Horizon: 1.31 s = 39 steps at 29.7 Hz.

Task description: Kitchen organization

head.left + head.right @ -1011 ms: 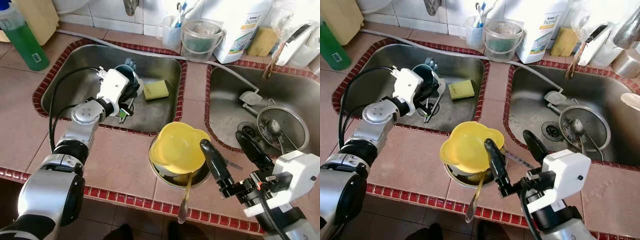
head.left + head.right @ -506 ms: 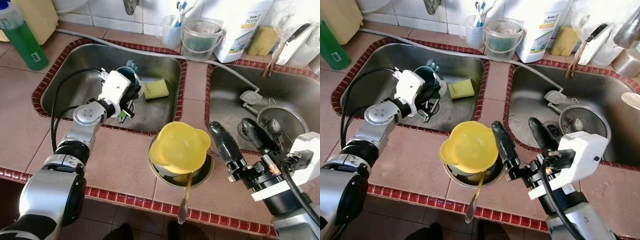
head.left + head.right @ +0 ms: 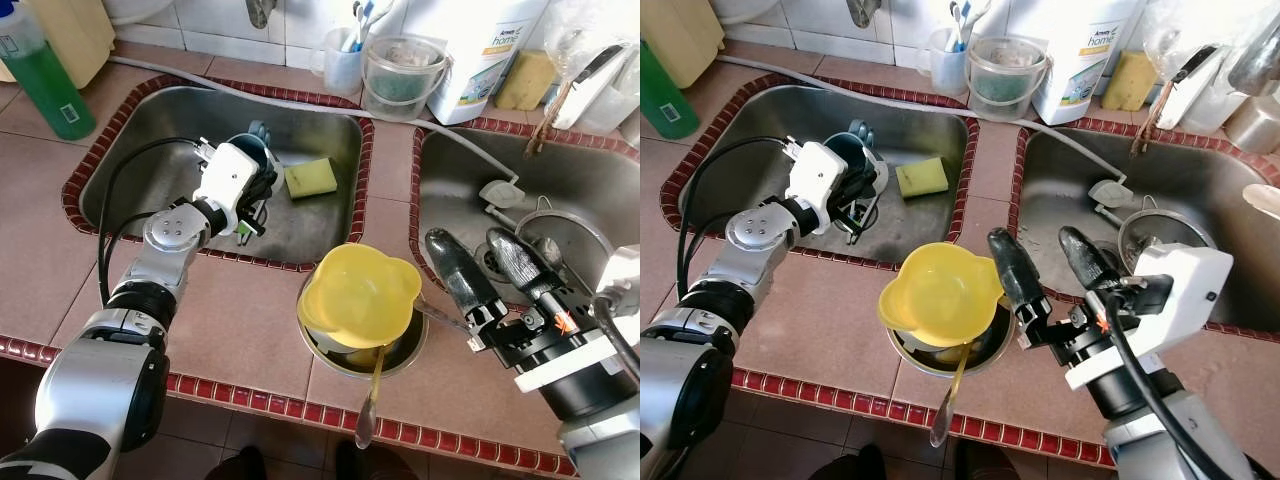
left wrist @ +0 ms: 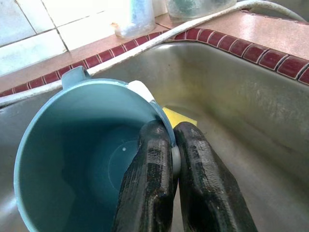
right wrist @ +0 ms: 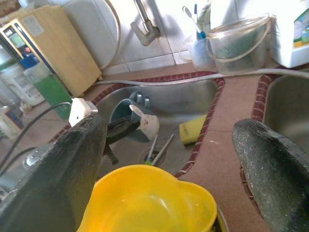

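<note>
Since a second ago the right gripper (image 3: 492,262) has swung away from the front of the counter toward the right sink (image 3: 600,190); its two black fingers are spread wide apart with nothing between them, hovering over the tiled edge just beside the yellow bowl (image 3: 357,295). That bowl sits in a metal bowl (image 3: 405,345) on the counter between the two sinks, with a spoon handle (image 3: 370,405) sticking out over the front edge. Over in the left sink (image 3: 140,150), the left gripper (image 4: 171,164) has hardly moved: its fingers are pinched tight on the rim of a teal cup (image 4: 72,159), which is tilted on its side above the drain. A yellow sponge (image 3: 311,178) lies on the sink floor just beside the cup. Along the back wall stand a green bottle (image 3: 40,75), a clear plastic bucket (image 3: 403,75) and a toothbrush cup (image 3: 343,60).
</note>
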{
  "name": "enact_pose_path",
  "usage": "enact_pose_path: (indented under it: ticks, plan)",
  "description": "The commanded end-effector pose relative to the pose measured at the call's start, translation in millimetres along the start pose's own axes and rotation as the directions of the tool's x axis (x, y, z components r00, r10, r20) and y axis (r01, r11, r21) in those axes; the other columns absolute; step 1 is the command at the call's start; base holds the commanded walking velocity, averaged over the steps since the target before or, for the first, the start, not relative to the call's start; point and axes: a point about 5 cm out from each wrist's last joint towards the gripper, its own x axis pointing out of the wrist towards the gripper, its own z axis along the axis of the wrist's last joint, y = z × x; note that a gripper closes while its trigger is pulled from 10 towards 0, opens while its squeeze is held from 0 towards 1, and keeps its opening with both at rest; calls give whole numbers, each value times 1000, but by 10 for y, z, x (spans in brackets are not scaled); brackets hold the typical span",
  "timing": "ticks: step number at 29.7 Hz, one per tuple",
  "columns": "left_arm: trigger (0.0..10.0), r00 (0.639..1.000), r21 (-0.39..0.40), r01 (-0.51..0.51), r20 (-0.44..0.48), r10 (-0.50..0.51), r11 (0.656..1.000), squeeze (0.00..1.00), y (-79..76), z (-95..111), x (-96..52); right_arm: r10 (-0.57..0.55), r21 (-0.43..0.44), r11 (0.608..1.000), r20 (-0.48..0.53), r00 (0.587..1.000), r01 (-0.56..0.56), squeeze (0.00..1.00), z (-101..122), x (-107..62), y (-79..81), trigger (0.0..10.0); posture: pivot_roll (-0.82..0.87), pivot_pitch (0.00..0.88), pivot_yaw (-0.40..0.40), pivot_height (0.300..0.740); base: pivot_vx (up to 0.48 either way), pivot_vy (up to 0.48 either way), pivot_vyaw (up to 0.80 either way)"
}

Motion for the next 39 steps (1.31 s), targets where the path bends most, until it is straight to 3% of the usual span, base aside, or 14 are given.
enact_pose_path:
  ticks: [1,2,3,25,26,27,28,29,34,39]
  plan:
    - [10000,1000,20,-1,-3,1,1000,561,30,16,-5,6,4,1000,4,1000,-6,0,32,-29,28,10000,-443,261,-33,732,0,0,0]
    - [10000,1000,19,-1,-2,1,1000,592,30,16,-6,6,10,1000,1,1000,-6,0,30,-30,30,10000,-444,261,-33,732,0,0,0]
    - [10000,1000,4,1,0,-1,1000,1000,28,11,-7,6,12,1000,-5,1000,-6,0,26,-32,30,10000,-444,261,-33,732,0,0,0]
    - [10000,1000,20,-7,7,7,1000,1000,75,46,-12,-9,22,1000,-34,999,9,0,84,-45,27,10000,-431,255,-35,732,0,0,0]
    - [10000,1000,9,-9,12,9,1000,961,77,50,-13,-10,6,1000,-27,1000,10,0,91,-39,24,10000,-427,255,-34,732,0,0,0]
    - [10000,1000,5,-10,17,10,1000,141,79,54,-14,-11,-6,1000,-21,1000,11,0,98,-35,22,10000,-417,254,-33,732,0,0,0]
    - [10000,1000,5,-10,17,10,1000,141,79,54,-14,-11,-6,1000,-21,1000,11,0,98,-35,22,10000,-417,254,-33,732,0,0,0]
    - [10000,1000,-4,-14,24,15,1000,0,84,59,-17,-13,-17,1000,-13,1000,13,0,100,-26,21,10000,-412,253,-32,732,0,0,0]
    - [10000,998,-44,-37,46,39,998,0,107,71,-27,-28,-56,998,11,1000,28,0,88,29,1,10000,-398,246,-26,732,0,0,0]
    - [10000,987,-163,-103,107,122,981,0,96,70,-52,-56,-174,983,52,997,64,0,-54,251,-77,10000,-332,211,-10,732,0,0,0]
